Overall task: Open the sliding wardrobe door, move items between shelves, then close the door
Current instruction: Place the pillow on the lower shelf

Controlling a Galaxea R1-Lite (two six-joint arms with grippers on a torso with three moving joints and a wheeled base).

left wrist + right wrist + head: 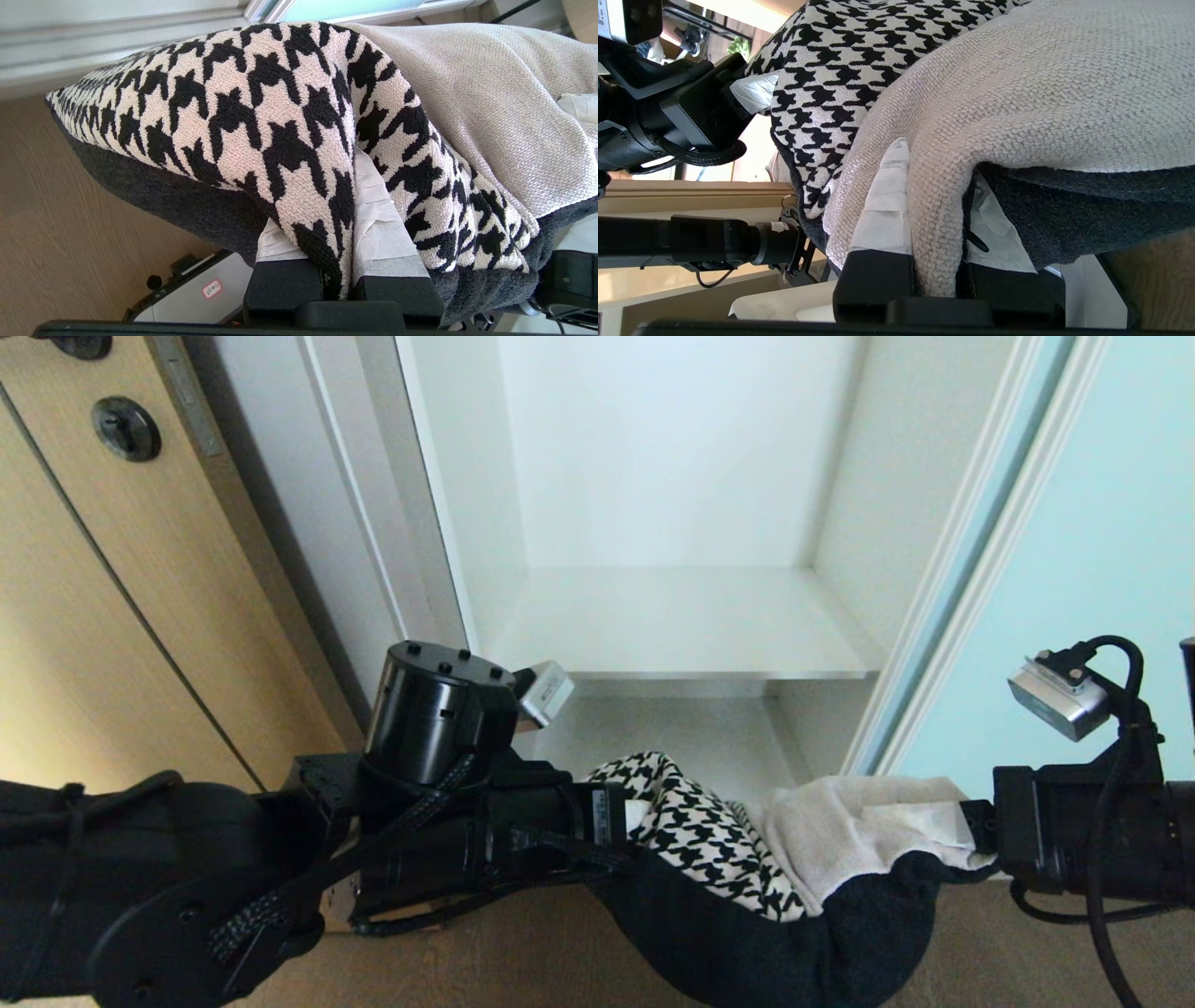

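The cushion (719, 849), with houndstooth and cream patches and a black back, sags between both grippers in front of the wardrobe's lower opening. My left gripper (630, 821) is shut on its houndstooth corner, and in the left wrist view the taped fingers (383, 233) pinch a fold of fabric (261, 116). My right gripper (966, 831) is shut on the cream corner, with taped fingers (887, 205) squeezing a fold of the cushion (1041, 93). The white shelf (681, 625) above is bare. The sliding wardrobe door (1102, 569) stands pushed to the right, leaving the wardrobe open.
A tan wood-grain door (112, 616) with a dark round handle (126, 427) stands at the left, beside the wardrobe's white side wall (457, 523). Wood floor (523, 952) lies under the cushion. My left arm's dark bulk fills the lower left.
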